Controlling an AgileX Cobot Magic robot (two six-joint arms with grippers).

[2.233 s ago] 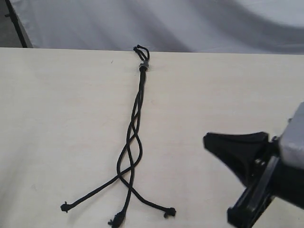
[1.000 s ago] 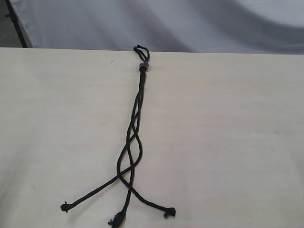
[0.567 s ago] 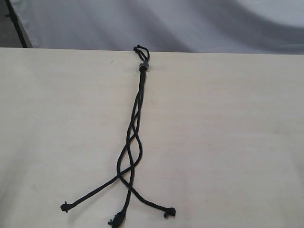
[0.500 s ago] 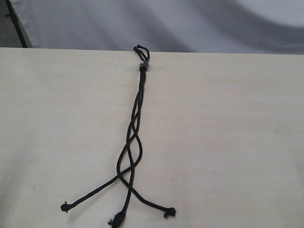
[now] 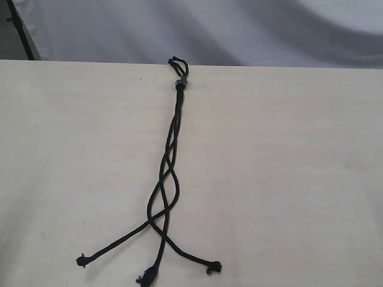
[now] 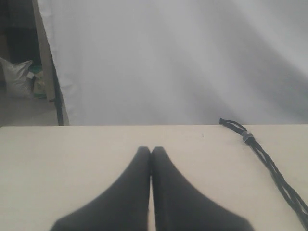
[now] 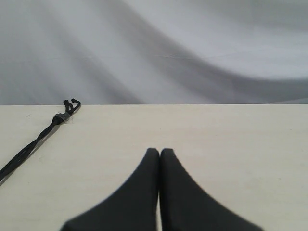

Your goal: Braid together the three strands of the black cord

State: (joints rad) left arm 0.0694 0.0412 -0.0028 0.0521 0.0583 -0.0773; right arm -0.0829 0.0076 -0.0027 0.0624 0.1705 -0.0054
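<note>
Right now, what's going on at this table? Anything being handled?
Nothing is being handled. The black cord lies flat on the table with its knotted loop at the far edge. The three strands cross loosely a few times along the middle, and their knotted ends fan apart at the near edge. The left gripper and right gripper are both shut, empty and off to either side of the cord. Neither shows in the exterior view.

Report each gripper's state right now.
Left gripper: closed, holding nothing.
Right gripper: closed, holding nothing.
</note>
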